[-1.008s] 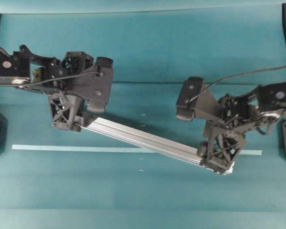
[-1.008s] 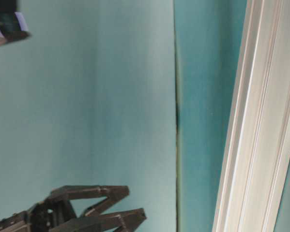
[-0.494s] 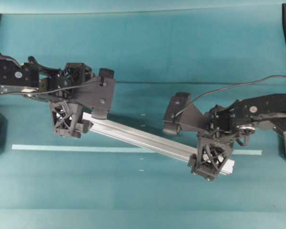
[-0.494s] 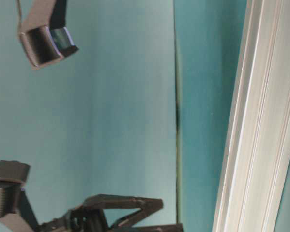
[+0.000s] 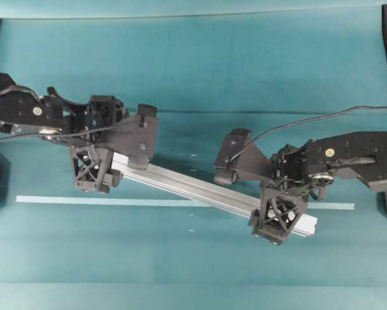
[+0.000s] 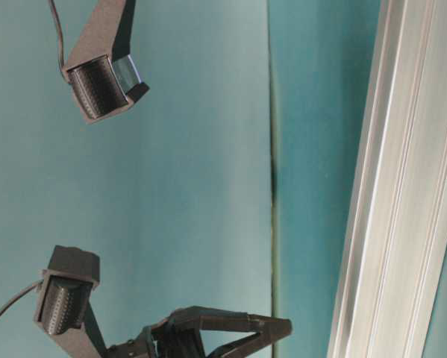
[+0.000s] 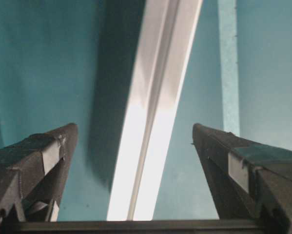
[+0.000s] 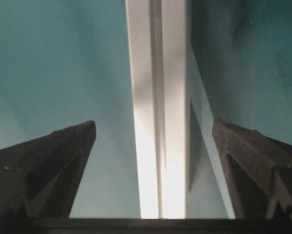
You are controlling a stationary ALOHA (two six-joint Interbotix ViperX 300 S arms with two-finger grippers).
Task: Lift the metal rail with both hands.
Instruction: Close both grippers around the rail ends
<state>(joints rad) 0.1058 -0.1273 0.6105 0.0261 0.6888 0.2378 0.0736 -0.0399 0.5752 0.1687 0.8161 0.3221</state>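
A long silver grooved aluminium rail (image 5: 199, 187) lies diagonally on a teal table surface (image 5: 245, 64), running from upper left to lower right and crossing a thin pale tape strip (image 5: 83, 201). The black left gripper (image 5: 92, 169) is over the rail's left end, its lattice fingers (image 7: 36, 161) spread wide on either side, not touching it. The black right gripper (image 5: 278, 217) straddles the right end, equally spread apart.

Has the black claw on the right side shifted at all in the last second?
Yes. In the overhead view the right gripper has slid leftward along the silver metal rail, further from the pale tape strip's right end.
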